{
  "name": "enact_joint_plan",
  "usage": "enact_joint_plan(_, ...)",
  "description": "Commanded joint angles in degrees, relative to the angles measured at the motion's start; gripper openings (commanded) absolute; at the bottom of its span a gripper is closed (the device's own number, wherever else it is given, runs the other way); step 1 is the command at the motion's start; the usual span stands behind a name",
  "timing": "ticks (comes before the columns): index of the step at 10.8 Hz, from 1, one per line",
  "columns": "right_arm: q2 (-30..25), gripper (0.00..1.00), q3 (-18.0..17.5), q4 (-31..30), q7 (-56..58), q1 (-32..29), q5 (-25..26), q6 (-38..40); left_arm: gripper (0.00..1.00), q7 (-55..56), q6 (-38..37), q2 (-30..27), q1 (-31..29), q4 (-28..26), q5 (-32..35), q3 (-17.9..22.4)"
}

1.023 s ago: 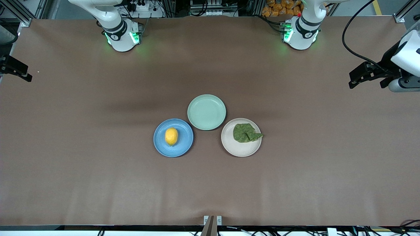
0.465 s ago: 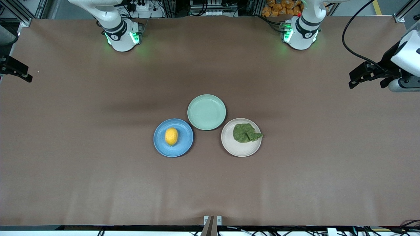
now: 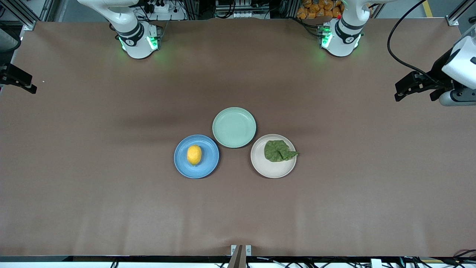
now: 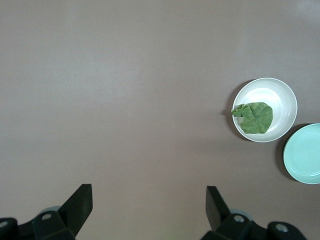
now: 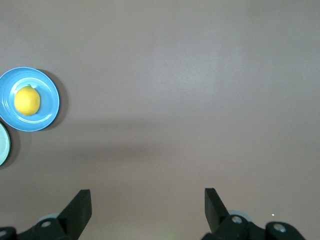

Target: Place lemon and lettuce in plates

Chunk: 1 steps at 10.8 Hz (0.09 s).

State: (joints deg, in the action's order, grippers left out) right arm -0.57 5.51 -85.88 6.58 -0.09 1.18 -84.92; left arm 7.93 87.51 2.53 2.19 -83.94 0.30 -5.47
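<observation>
A: Where do the task's things sit?

B: The lemon [image 3: 194, 155] lies in the blue plate [image 3: 210, 165], a little toward nine o'clock of its middle; the lettuce [image 3: 278, 150] lies in the beige-white plate [image 3: 269, 169] at about two o'clock, its pointed tip hanging over the rim at three.

A: How would they handle?

B: My judgement: the lemon is firm, light, smooth and apt to roll, so grip across its short waist; the leaf is limp and nearly weightless, so pinch a raised wrinkle near its middle, gently.

A: Anything close by?

B: A mint-green plate [image 3: 234, 127] touches or nearly touches both, at twelve o'clock between them.

A: And the pincers?

B: The left gripper [image 4: 149, 200] hangs over bare table at the left arm's end, spread wide, holding nothing; the right gripper [image 5: 148, 199] hangs over bare table at the right arm's end, equally spread and empty; both arms wait; the task looks done.
</observation>
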Motion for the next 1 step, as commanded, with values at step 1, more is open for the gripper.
enact_joint_plan(1, 1.3, 1.0, 0.1, 1.9, -0.4, 1.0, 0.1, -0.1, 1.0, -1.6, -0.6, 0.5, -0.3, 1.3, -1.3, 0.0)
